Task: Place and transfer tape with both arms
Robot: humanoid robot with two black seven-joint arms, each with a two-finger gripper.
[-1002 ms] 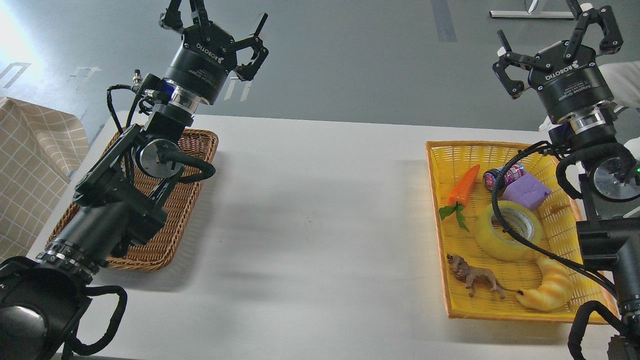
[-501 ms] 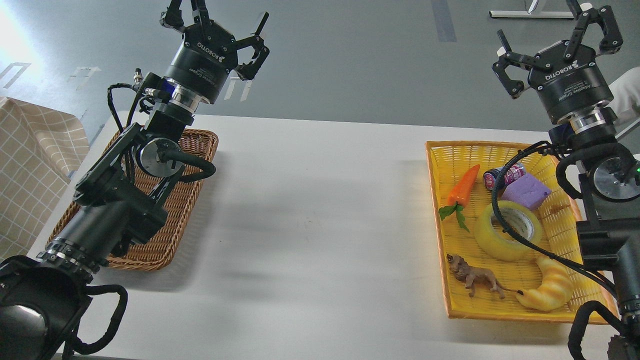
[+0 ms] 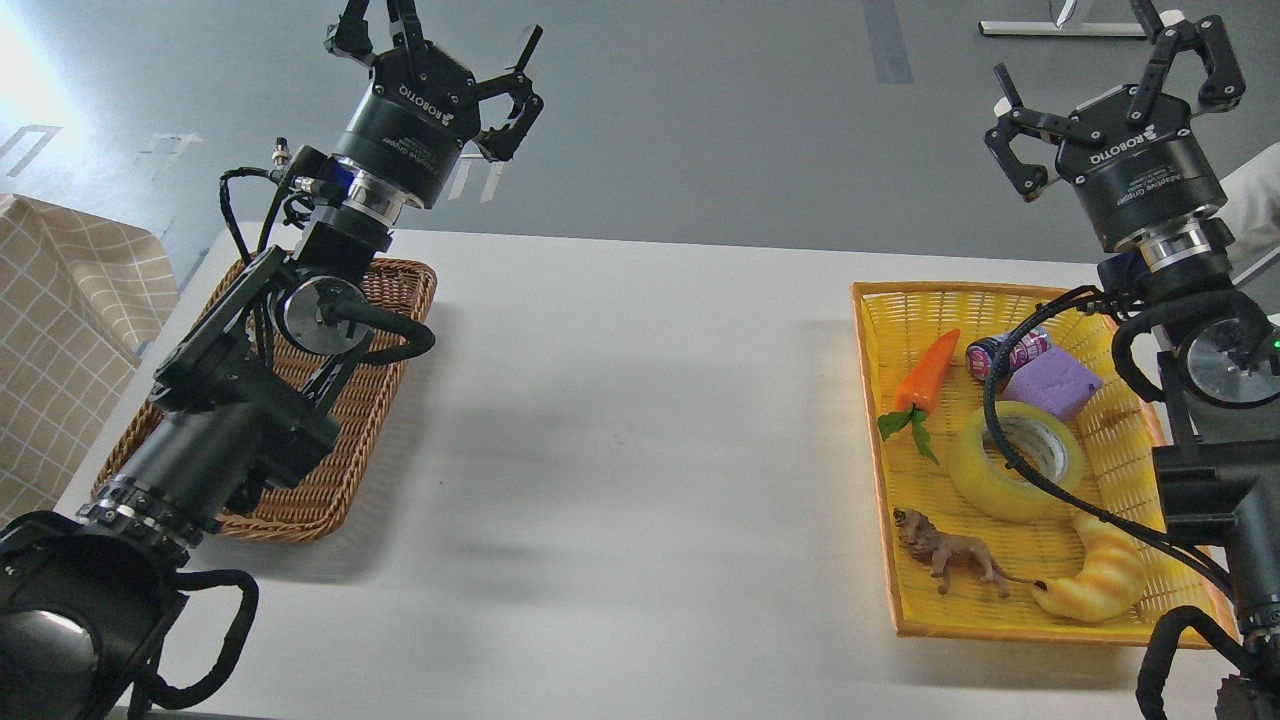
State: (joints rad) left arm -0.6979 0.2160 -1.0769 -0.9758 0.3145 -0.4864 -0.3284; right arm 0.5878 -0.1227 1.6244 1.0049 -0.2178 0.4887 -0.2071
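The tape (image 3: 1015, 461), a wide translucent yellow roll with a grey-white core, lies flat in the yellow basket (image 3: 868, 400) at the right; a black cable of my right arm crosses in front of it. My right gripper (image 3: 1110, 85) is raised high above the basket's far end, fingers spread open and empty. My left gripper (image 3: 435, 45) is raised above the far end of the brown wicker basket (image 3: 340, 470) at the left, fingers spread open and empty.
The yellow basket also holds an orange toy carrot (image 3: 925, 375), a small can (image 3: 1005, 352), a purple block (image 3: 1050, 385), a brown toy lion (image 3: 950, 555) and a cream croissant toy (image 3: 1100, 575). A checked cloth (image 3: 60, 340) lies left of the white table (image 3: 620, 450).
Both arms have stayed practically still. The tape has not moved.
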